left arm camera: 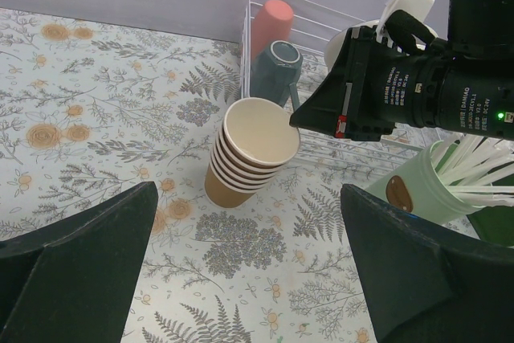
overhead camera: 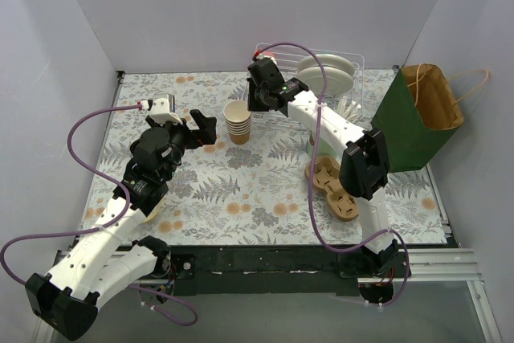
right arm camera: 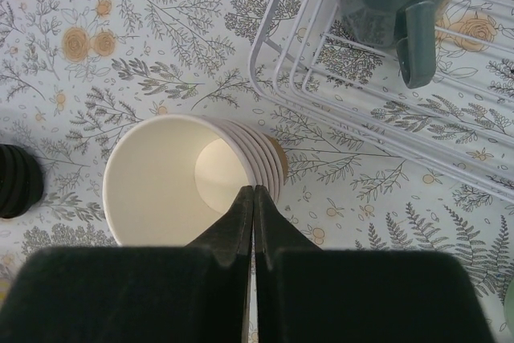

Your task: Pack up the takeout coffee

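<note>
- My left gripper (left arm camera: 249, 222) is held high facing the cup stack (right arm camera: 161, 174), jaws spread wide and empty, probably there to steady it.
- The cup carrier (overhead camera: 333, 190) lies flat beside the right arm, staged for loading.
- My right gripper (right arm camera: 254, 194) is clenched, its tips at the top cup's rim. I cannot tell if paper is caught.
- The green bag (overhead camera: 409, 130) stands open at the far right.
- I find no lidded takeout coffee in any view.

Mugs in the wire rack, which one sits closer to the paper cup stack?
The teal mug; the pink mug lies beyond it, farther from the cup stack.
</note>
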